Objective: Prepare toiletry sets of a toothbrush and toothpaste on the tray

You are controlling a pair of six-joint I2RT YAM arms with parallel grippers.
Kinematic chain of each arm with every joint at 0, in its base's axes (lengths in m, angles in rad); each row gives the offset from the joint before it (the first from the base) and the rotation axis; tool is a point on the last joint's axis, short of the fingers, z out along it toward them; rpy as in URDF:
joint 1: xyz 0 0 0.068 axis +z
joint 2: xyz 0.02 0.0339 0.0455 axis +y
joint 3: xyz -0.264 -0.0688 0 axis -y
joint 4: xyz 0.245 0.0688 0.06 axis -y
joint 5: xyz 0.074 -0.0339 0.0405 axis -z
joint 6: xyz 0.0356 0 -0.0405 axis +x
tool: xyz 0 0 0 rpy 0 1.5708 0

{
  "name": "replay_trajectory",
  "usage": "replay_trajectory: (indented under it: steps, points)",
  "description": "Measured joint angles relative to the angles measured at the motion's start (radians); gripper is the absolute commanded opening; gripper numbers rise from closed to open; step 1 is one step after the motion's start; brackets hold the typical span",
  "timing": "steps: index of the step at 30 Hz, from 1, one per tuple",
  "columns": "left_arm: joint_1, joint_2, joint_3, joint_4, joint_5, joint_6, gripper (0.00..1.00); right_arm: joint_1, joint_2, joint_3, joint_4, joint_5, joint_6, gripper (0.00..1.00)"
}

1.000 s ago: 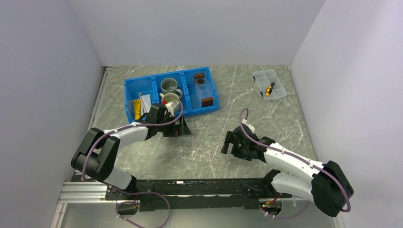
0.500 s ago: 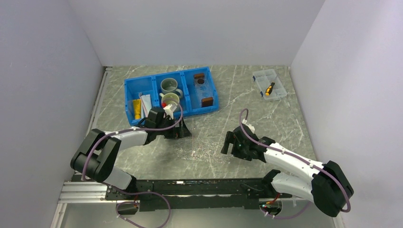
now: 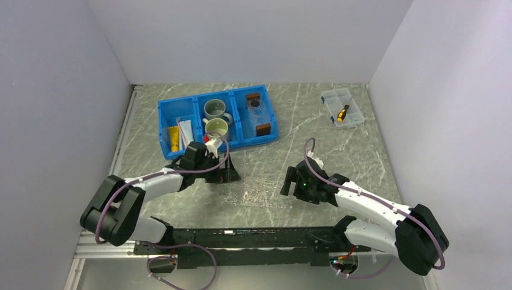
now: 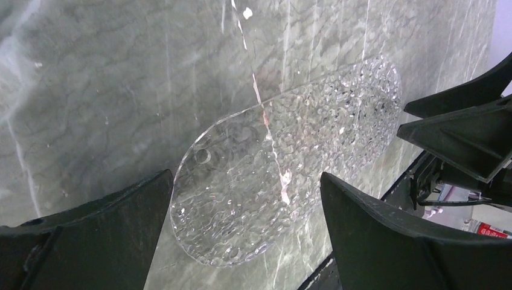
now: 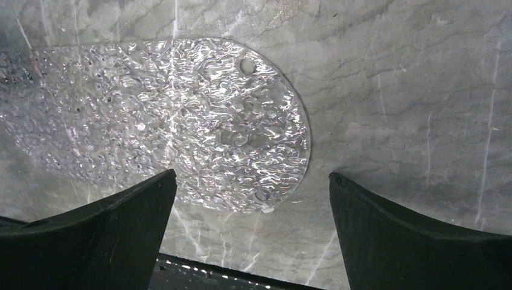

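a clear dimpled plate (image 4: 284,163), long and round-ended, lies flat on the grey-green marbled table (image 4: 108,78). a small round hole (image 4: 202,156) sits near the plate's nearer end. the left gripper (image 4: 246,181) is spread wide, one dark finger (image 4: 108,229) on each side of that nearer end. black wedge-shaped parts (image 4: 465,121) stand just beyond the plate's far end. a white speck (image 4: 247,12) lies on the table, well apart from the plate.

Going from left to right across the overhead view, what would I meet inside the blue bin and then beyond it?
Yellow item → toothpaste → mugs → tray → clear box holding a screwdriver.
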Motion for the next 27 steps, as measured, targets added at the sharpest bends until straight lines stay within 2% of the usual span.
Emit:
replay_trajectory:
  steps: [22, 27]
  points:
    - [-0.024, -0.167, -0.077, -0.113, -0.023, -0.003, 0.99, 0.000, 0.003, -0.005, 0.030, -0.007, 0.000, 1.00]
    - [-0.024, -0.201, -0.059, -0.204, -0.076, 0.005, 0.99, 0.000, 0.008, 0.011, -0.003, 0.014, -0.016, 1.00]
